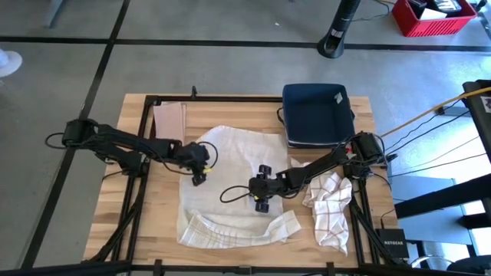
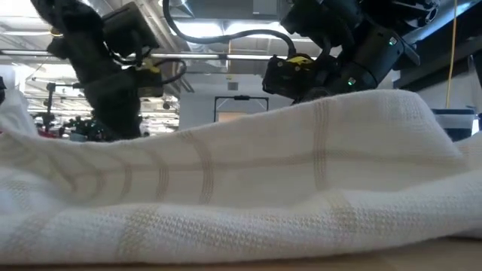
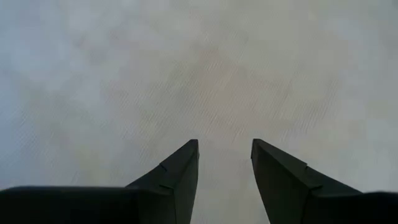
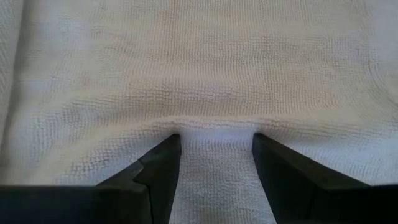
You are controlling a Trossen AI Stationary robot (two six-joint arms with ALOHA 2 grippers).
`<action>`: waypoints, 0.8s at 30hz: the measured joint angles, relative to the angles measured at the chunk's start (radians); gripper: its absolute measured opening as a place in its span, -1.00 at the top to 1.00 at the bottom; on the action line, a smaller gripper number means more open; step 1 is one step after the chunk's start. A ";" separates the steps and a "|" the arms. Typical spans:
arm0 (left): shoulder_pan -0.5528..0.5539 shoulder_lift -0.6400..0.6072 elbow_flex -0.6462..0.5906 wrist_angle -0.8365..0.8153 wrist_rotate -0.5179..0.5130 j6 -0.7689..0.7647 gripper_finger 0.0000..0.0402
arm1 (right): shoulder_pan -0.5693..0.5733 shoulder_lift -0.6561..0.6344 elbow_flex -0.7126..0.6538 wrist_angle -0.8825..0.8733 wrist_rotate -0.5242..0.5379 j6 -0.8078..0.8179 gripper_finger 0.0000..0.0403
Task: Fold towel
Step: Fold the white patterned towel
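1. Right wrist view: the right hand (image 4: 216,140) presses into the white towel (image 4: 205,68), fingers apart, cloth ridged between the tips; if they pinch only the top layer, the fold may drag unevenly.
2. Ahead of the left hand (image 1: 201,170), fingers also apart above the towel, nothing is clamped; uneven lifts could twist it.
3. Beyond the right hand, a checked cloth (image 1: 330,211) could snag on the tabletop (image 1: 146,222).
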 joint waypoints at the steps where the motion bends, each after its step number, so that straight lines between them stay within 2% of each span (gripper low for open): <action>1: 0.004 -0.010 0.025 -0.059 -0.012 -0.002 0.30 | 0.000 0.000 0.000 0.001 0.001 0.000 -0.01; 3: 0.020 -0.046 0.089 -0.184 -0.093 -0.002 0.30 | 0.000 0.000 0.000 0.002 0.009 0.000 -0.01; 7: 0.054 -0.102 0.173 -0.416 -0.434 0.027 0.30 | 0.000 0.000 0.000 0.004 0.017 0.000 -0.01; 9: 0.087 -0.116 0.174 -0.478 -0.531 0.047 0.30 | 0.000 0.000 0.000 0.004 0.017 0.001 -0.01; 12: 0.145 -0.114 0.140 -0.526 -0.512 0.078 0.30 | 0.000 0.000 0.000 0.004 0.018 0.014 -0.01; 16: 0.174 -0.095 0.113 -0.480 -0.431 0.109 0.30 | 0.000 0.000 0.000 0.004 0.018 0.016 -0.01; 20: 0.188 -0.072 0.116 -0.498 -0.419 0.070 0.30 | 0.000 0.000 0.000 0.003 0.017 0.020 -0.01; 24: 0.223 -0.031 0.116 -0.508 -0.322 0.030 0.30 | 0.000 0.000 0.000 0.003 0.017 0.020 -0.01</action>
